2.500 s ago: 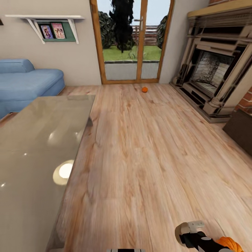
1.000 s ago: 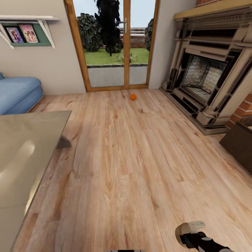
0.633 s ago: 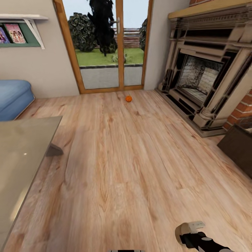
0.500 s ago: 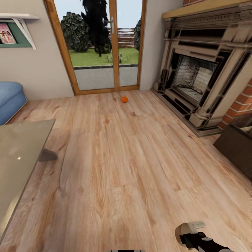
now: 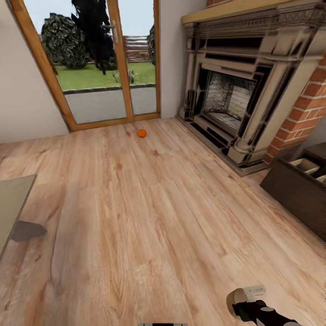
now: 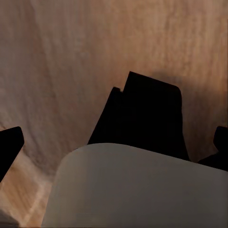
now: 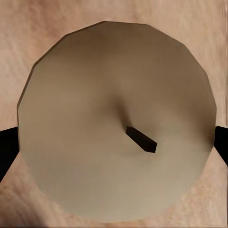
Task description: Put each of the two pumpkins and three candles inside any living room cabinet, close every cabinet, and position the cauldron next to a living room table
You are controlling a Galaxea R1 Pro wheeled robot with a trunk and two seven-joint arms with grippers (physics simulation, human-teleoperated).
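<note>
Head view. Pumpkin (image 5: 141, 132): one, small and orange, on the wooden floor (image 5: 149, 217) near the glazed garden doors (image 5: 90, 68), well apart from the robot. Fireplace (image 5: 240, 90): stone surround with brick beside it, along the right wall. Cabinet (image 5: 296, 192): low, dark brown, beyond the fireplace at the right edge; a drawer stands open, pale insides (image 5: 308, 166) showing. Table (image 5: 11, 203): one glossy corner at the left edge, a shadowed foot below it on the floor. Right arm (image 5: 258, 308): black and pale wrist section at the bottom edge; its claw is in view, holding the beige candle.

Left wrist view. Left claw (image 6: 114, 142): two dark fingertips (image 6: 7, 147) at opposite edges, spread wide, nothing between them. Behind them a pale rounded part of the robot's body and a black block, above the wooden floor.

Right wrist view. Right claw (image 7: 114, 142): dark fingertips (image 7: 7, 147) at either edge, closed against the sides of a candle (image 7: 116, 121). Candle: beige-grey, round flat top facing the camera, short dark wick near the middle, held above the wooden floor.
</note>
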